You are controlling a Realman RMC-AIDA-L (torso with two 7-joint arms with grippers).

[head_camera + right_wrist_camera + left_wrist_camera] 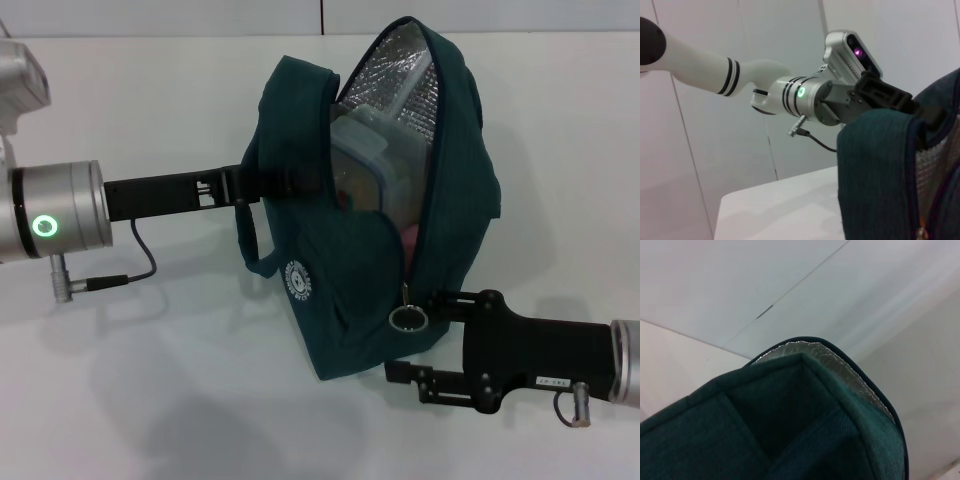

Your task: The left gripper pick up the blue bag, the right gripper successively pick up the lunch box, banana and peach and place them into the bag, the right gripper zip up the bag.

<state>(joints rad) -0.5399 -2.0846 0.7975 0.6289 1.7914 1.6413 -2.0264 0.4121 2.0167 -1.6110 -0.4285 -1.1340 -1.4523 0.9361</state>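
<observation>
Right gripper (420, 345), fingers unclear, by ring zipper pull (406, 318). One dark teal fabric bag (340, 290) mid-tabletop (150, 400), unzipped, left gripper (262, 182) clamping its side. One clear blue-rimmed lunch box (362, 150) inside; pink patch (409, 238), possibly peach.

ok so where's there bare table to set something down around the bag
Bare table lies in front of the bag, below the left arm and its cable, and behind the bag toward the far edge. It is crowded at the bag's near right corner, where the right pincer sits by the zipper ring, and on its left side, where the left pincer holds it.
</observation>
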